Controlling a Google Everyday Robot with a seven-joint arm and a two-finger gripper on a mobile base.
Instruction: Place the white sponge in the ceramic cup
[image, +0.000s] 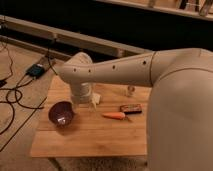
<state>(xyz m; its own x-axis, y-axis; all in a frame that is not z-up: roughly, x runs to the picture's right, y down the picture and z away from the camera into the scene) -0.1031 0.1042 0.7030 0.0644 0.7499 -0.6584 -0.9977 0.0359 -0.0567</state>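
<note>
gripper fingers (85, 99) spread apart, high over table (90, 137) | white sponge (95, 100) just beside | ceramic cup (130, 90) well apart

Raised, behind arm (115, 67) (table (90, 140) below)

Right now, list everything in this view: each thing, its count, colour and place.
wooden table: one, light brown, centre
round bowl: one, dark purple, table's left
small ceramic cup: one, pale grey, table's back
soft white sponge: one, cream-white, right of bowl
orange carrot: one, orange, mid-table
flat rectangular bar: one, dark, behind carrot
black cables: several, with a black box, floor at left
robot arm: one, pale grey, from right
gripper: one, pale, beside sponge
</note>
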